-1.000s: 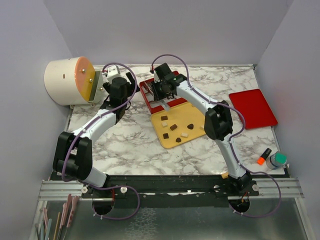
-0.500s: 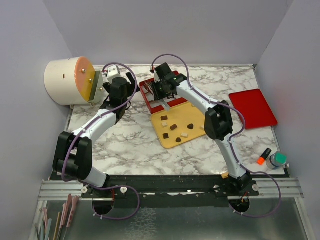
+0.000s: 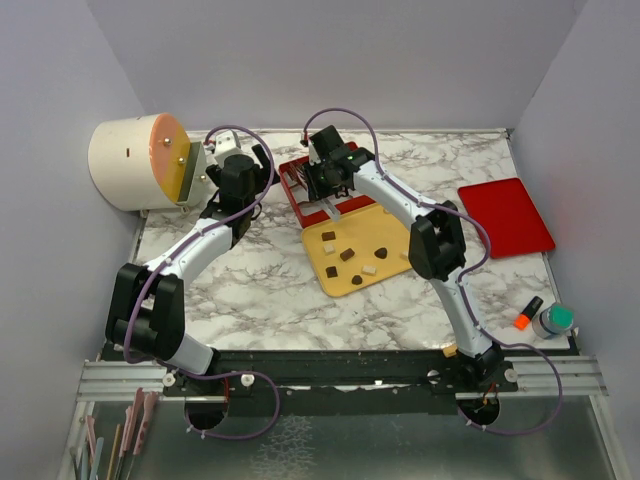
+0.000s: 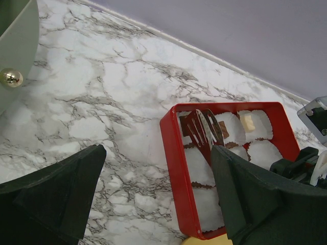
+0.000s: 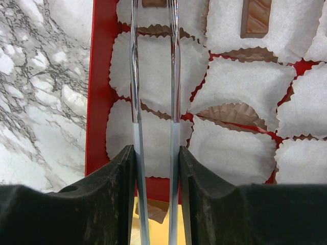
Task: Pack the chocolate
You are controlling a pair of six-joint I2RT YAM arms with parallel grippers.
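Because the loose stock must go from tray to box, entries run from the arm bases outward. Yellow tray [image 3: 365, 240], centre of the top view, just on the near side of the red box [image 5: 97, 76]: carries several loose pieces of chocolate [image 3: 347, 254], dark and cream, apparently the supply awaiting packing. Right gripper [image 5: 156, 153]: jaws closed partway onto slim tongs [image 5: 174, 76], held at the handle end so the long prongs reach ahead into the box, judged a way of handling pieces far smaller than the fingers. Prong tips lie at the top edge of the right wrist view, either side of a brown piece [image 5: 153, 2] in a cup; whether it is pinched or released cannot be told. Paper cups [image 5: 245, 76]: white, fluted, packed edge to edge, mostly empty; one at upper right of that view holds an oblong bar [image 5: 255, 18]. Left gripper [image 4: 158, 153]: jaws spread wide, nothing between them, over bare marble table [image 4: 127, 92] left of the box, seemingly parked clear of the work. Red lid [image 3: 505, 215]: flat at right of the top view, well apart from the box, presumably set aside for closing. White drum [image 3: 125, 165], orange-faced: upper left.
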